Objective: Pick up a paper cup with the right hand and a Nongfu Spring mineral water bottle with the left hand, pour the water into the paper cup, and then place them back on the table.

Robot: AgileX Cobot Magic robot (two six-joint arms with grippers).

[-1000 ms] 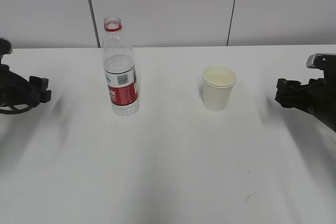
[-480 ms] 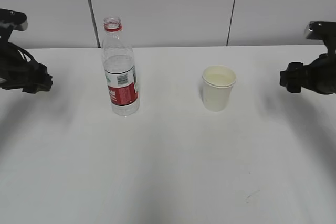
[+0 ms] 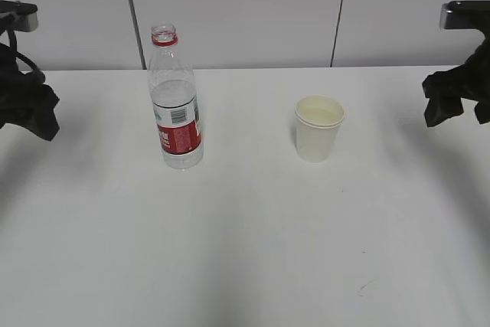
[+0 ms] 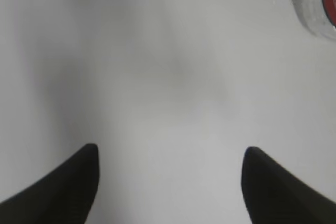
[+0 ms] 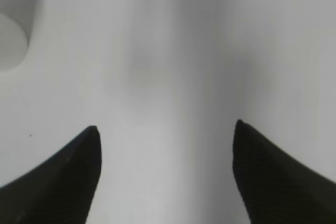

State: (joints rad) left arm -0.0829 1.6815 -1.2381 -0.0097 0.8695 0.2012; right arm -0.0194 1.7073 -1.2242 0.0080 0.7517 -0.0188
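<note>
While the bottle [image 3: 175,101] is standing upright and uncapped left of centre on the table [image 3: 245,250], the paper cup [image 3: 318,128] is sitting upright to its right, the two well apart with bare tabletop between them. Both have their long axes vertical, so a level approach from the side looks like the fitting one. The left hand [image 3: 31,109] is hanging at the left edge, with the bottle lying off to its right; in the left wrist view only a corner of the bottle [image 4: 320,1] is showing at the upper right, so that claw is not pointing at it. The right hand [image 3: 452,101] is hovering at the right edge, the cup lying to its left and nearer to it than to the other arm; the cup's rim [image 5: 10,40] is peeking in at the upper left of the right wrist view. Both claws are spread wide and carrying nothing. Open room is lying all round both things.
</note>
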